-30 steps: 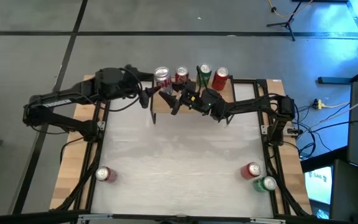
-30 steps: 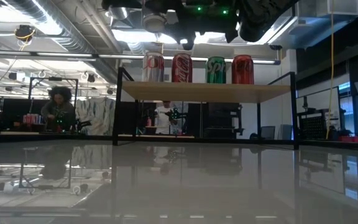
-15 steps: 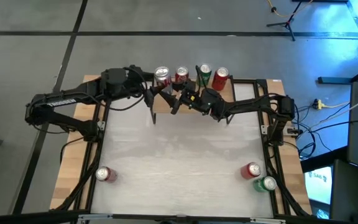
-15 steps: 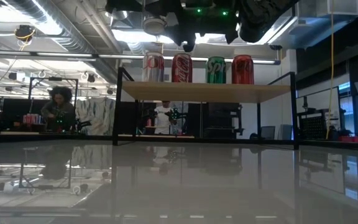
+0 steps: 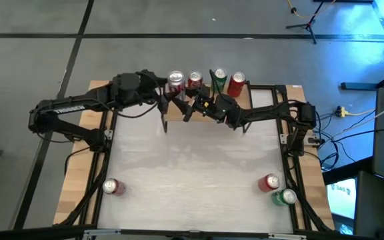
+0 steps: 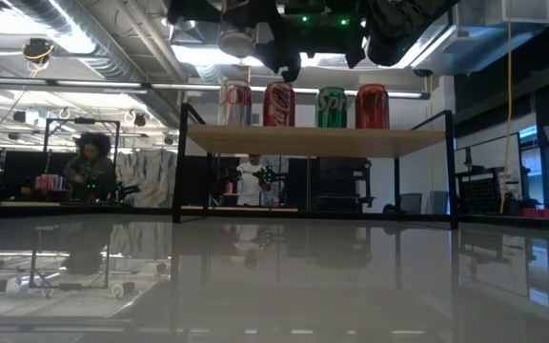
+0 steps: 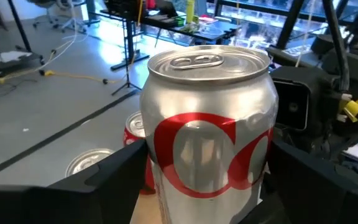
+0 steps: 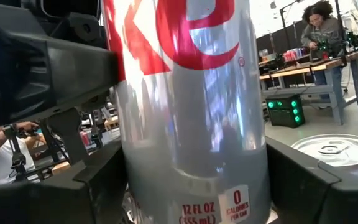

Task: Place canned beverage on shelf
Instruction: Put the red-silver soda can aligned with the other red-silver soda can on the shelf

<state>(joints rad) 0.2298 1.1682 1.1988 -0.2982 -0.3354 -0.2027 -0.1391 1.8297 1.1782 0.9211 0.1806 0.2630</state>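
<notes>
1. Can (image 6: 234, 103): silver with a red emblem and a plain silver lid. It is up in the air between the grippers, above the shelf; another silver can stands at the left end of the shelf (image 6: 313, 140).
2. To the right of that other can in the row I see a red can (image 6: 278, 104), a green can (image 6: 331, 106) and another red can (image 6: 372, 106).
3. Left gripper (image 5: 166, 94) reaches in around the silver can. I can't tell if it is clamped.
4. Right gripper (image 5: 185, 105) is around the same can from the other side. Again I can't tell.
</notes>
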